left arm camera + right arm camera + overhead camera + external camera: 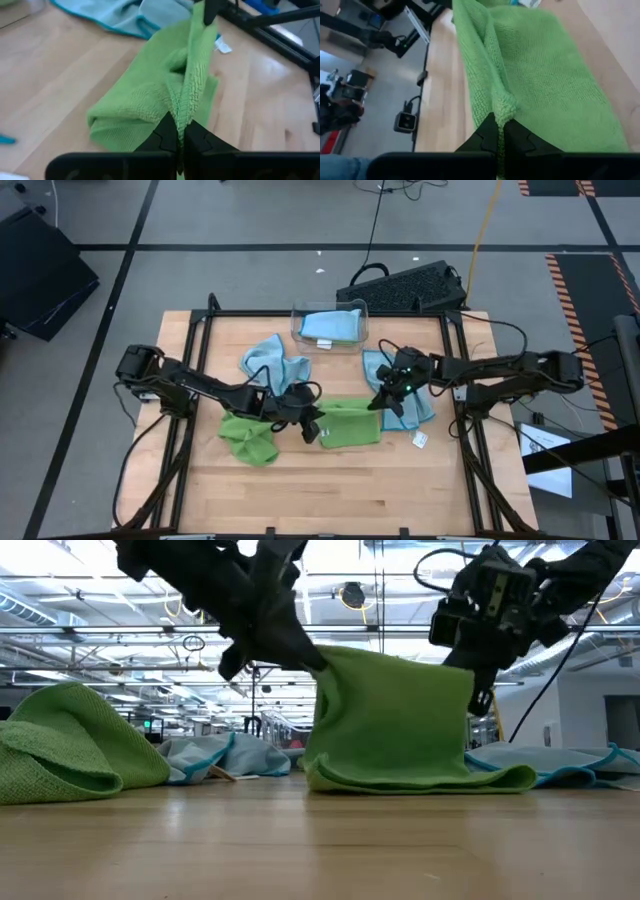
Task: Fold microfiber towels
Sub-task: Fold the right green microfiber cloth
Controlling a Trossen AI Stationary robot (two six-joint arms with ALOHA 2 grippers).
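Pinching 1 edge of the green towel (352, 424) between them, both grippers are clamped tight on cloth: the left gripper (312, 426) holds the towel's left corner, the right gripper (383, 400) its right corner. In the low view the towel hangs as a curtain from that held edge, its lower part lying doubled on the table (330, 500), near the table's middle. The held edge, and so the towel's long axis, runs left to right between the 2 pincers, each arm nearest its own corner. My judgement is that the coming move turns on this line: carrying both corners together across it should lay the raised half over the resting half.

Left of it sits a crumpled second green towel (250, 439). Farther back lie a blue towel (274, 362) and, under the right arm, another blue towel (425, 402). Farthest, a clear bin (330, 326) holds a folded blue towel (327, 326).
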